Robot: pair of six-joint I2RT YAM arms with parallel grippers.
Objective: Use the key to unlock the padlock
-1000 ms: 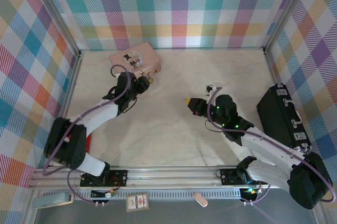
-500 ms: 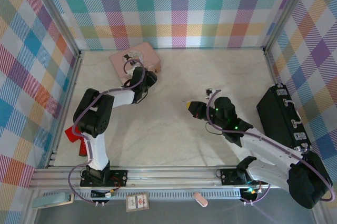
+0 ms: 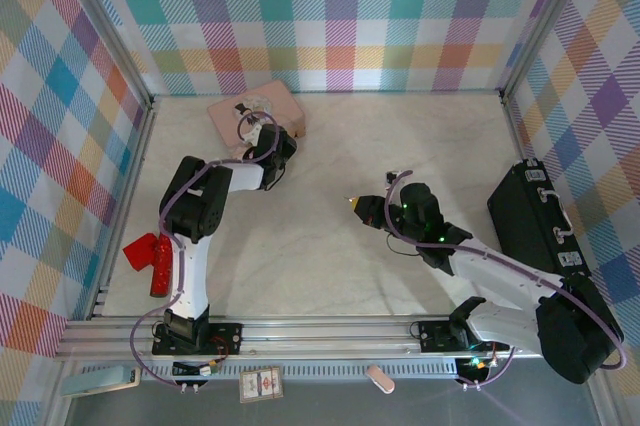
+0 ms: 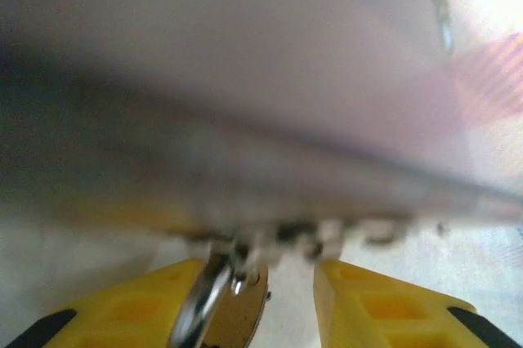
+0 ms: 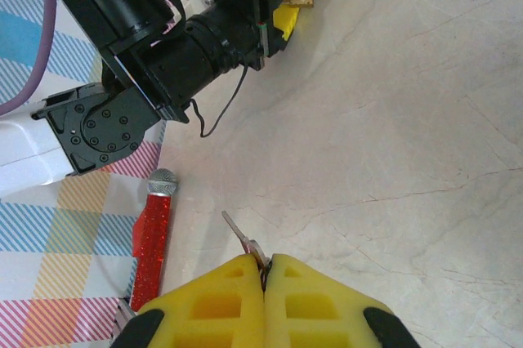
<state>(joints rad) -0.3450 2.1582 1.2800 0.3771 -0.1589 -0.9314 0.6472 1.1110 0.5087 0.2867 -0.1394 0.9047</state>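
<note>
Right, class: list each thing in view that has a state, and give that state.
Pink rectangular box: lid shut.
Small brass padlock: against that box, no key inserted.
Right gripper: shut on thin silver key.
Left gripper: open around the padlock.
Black hard case: closed.
Red glittery toy microphone: lying flat.

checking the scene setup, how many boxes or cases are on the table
2: the pink box left of centre by the back wall, the black case along the right edge. None looks hidden.

Pink box (image 3: 270, 106) at the back; black case (image 3: 535, 221) right; red glittery stick (image 3: 158, 266) left
</note>
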